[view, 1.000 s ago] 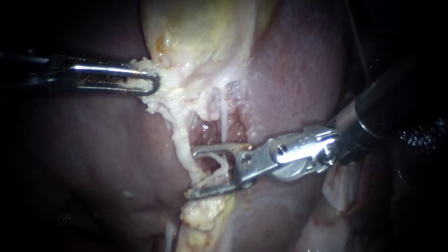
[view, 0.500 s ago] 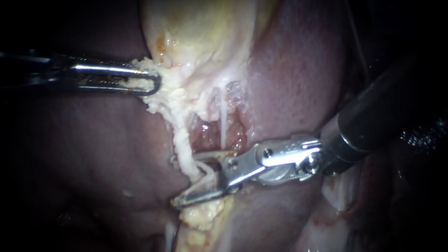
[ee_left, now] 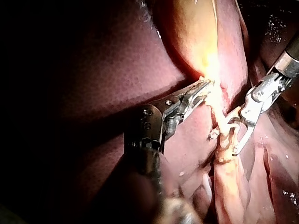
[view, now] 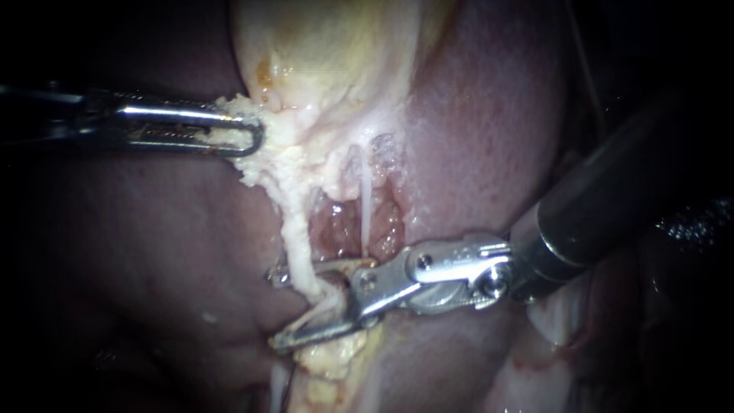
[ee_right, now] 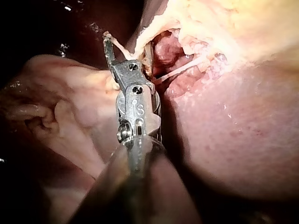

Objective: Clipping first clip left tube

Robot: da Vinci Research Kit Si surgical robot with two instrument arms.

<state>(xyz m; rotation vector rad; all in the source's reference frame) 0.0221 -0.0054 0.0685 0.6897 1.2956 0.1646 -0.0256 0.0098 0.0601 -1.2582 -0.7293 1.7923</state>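
At gap below gallbladder (view: 329, 61): left instrument (view: 252, 138) jaws clamped on pale tissue (view: 256, 164), holding it taut. Right instrument (view: 272, 310) jaws gaping, straddling left tube (view: 297, 245), one jaw each side. No clip on tube yet. By my read, squeeze and release remain.

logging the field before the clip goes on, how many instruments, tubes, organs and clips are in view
instruments: 2, left instrument, right instrument
tubes: 2, left tube, right tube
organs: 2, gallbladder, liver
clips on a tube: 0
total: 6
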